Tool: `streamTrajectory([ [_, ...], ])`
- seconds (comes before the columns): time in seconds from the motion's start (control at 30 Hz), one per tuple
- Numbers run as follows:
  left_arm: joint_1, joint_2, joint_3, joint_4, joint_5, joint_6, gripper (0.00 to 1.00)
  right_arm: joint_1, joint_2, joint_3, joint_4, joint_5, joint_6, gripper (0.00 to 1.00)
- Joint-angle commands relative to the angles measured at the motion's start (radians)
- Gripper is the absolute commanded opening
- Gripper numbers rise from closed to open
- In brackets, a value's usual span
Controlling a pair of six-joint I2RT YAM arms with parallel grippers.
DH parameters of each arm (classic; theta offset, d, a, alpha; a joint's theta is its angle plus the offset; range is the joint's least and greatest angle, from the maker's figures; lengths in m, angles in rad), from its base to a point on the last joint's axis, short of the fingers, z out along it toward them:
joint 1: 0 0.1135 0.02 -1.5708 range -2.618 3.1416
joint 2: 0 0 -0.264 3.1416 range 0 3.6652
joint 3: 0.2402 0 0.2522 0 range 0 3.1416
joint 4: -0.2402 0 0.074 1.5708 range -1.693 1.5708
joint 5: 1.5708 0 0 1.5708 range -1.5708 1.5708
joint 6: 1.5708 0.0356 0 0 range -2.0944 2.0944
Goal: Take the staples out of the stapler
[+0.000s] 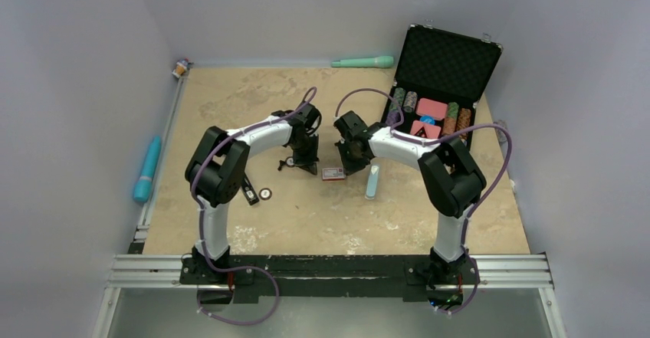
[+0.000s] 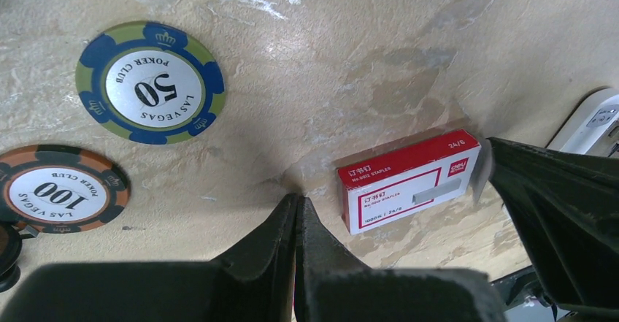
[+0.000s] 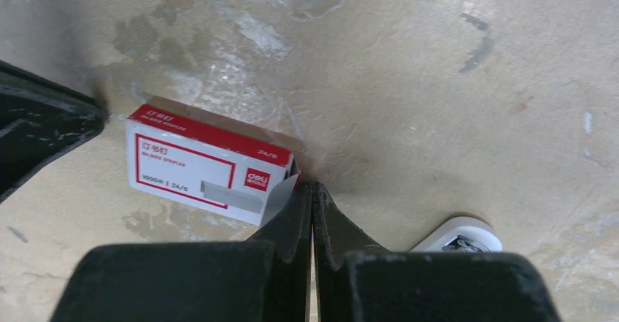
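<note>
A slim black object lies on the table by the left arm's elbow, partly hidden by it. No loose silvery staple strip shows in any view. My left gripper (image 1: pixel 305 165) is shut with nothing between its fingertips (image 2: pixel 299 199), tip close to the table, just left of the red-and-white staple box (image 2: pixel 409 179). My right gripper (image 1: pixel 351 168) is shut too (image 3: pixel 312 187), tip at the box's open end flap (image 3: pixel 281 198). The box (image 1: pixel 333 173) lies flat between the two grippers.
The light-blue stapler (image 1: pixel 372 181) lies right of the box. Poker chips marked 50 (image 2: pixel 150 82) and 100 (image 2: pixel 58 189) lie near the left gripper, another chip (image 1: pixel 265 194) beside the slim black object. An open black case (image 1: pixel 448 66) with chips stands back right. A teal bar (image 1: pixel 147 169) lies at the left edge.
</note>
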Motion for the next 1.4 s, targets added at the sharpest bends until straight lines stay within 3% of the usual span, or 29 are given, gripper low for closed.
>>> streamTrajectory([
  [0.0,-0.003,0.007,0.013,-0.007,0.009,0.017,0.06,0.0,-0.024,-0.002,0.047,-0.098,-0.019,0.0],
  [0.67,-0.002,-0.075,-0.138,0.036,-0.026,-0.004,0.05,0.002,0.0,0.032,0.073,-0.231,-0.035,0.0],
  [0.93,-0.002,-0.104,-0.158,-0.035,-0.135,-0.027,0.04,0.016,0.017,0.052,0.089,-0.308,-0.039,0.0],
  [1.37,-0.003,-0.136,-0.187,-0.062,-0.17,-0.034,0.04,0.041,0.06,0.113,0.085,-0.329,-0.022,0.0],
])
